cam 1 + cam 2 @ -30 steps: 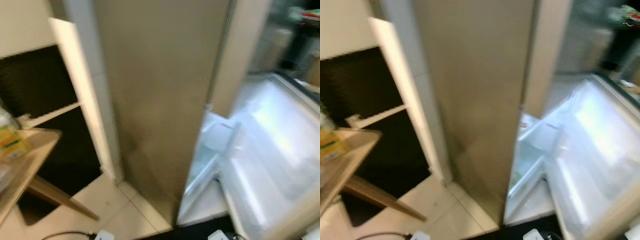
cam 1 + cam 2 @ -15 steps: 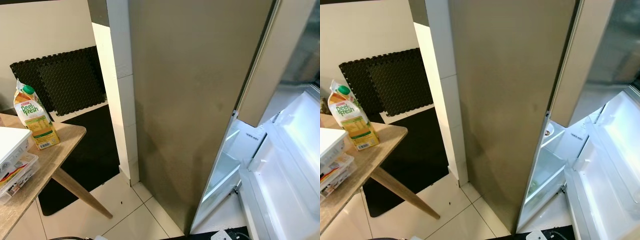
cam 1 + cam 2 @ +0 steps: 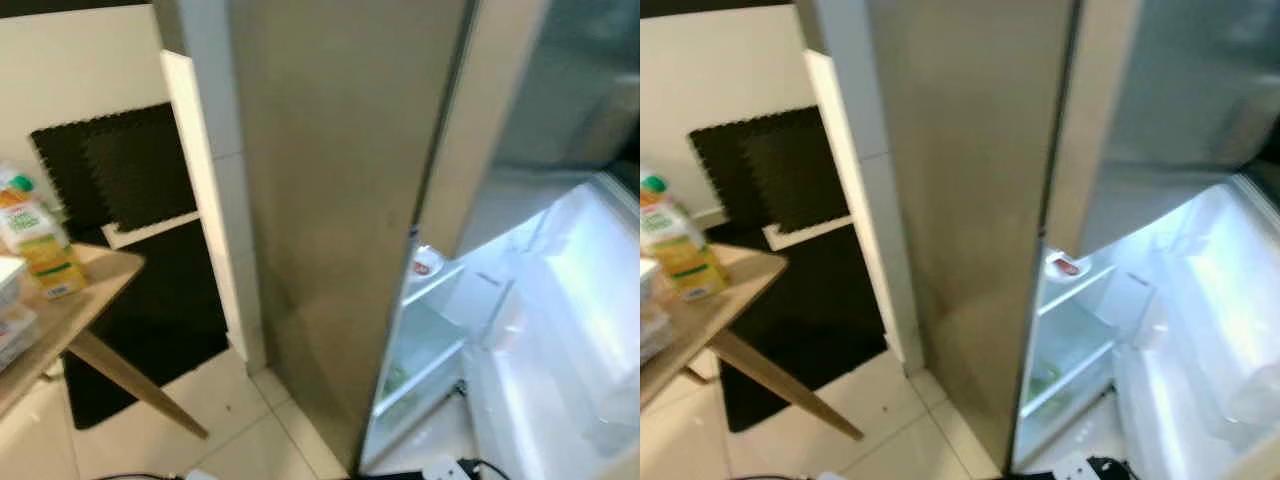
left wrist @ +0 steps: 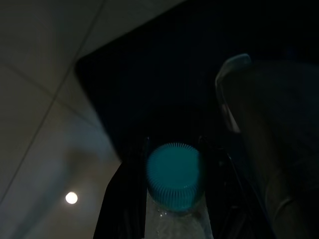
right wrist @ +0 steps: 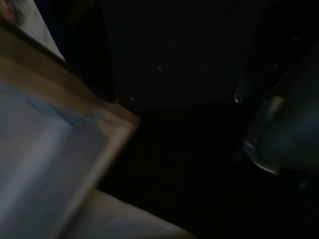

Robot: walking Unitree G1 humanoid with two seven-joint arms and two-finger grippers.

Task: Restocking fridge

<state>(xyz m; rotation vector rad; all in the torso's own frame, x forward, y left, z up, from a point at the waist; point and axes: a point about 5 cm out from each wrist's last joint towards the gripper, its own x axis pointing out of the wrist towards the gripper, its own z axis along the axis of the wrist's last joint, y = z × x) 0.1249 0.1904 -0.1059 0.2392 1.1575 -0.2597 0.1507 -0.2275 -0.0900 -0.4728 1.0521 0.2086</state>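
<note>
Left gripper point(image 4: 174, 199) clamps a clear plastic bottle w/ teal ribbed cap point(image 4: 174, 175) above pale tiled floor point(image 4: 35, 99). Right gripper: can't tell. Tall beige fridge point(image 3: 340, 200) at 12 o'clock, its lit white interior point(image 3: 1080, 340) at 4; wooden table point(image 3: 60, 310) w/ juice carton point(image 3: 35, 245) at 9.

A white-tiled pillar point(image 3: 205, 190) stands between a cream wall point(image 3: 75, 70) and a tall beige fridge side panel point(image 3: 330, 200). Black foam mats point(image 3: 110, 170) lean against the wall above pale glossy floor tiles point(image 3: 240, 440). A wooden desk point(image 3: 75, 305) juts in at left.
</note>
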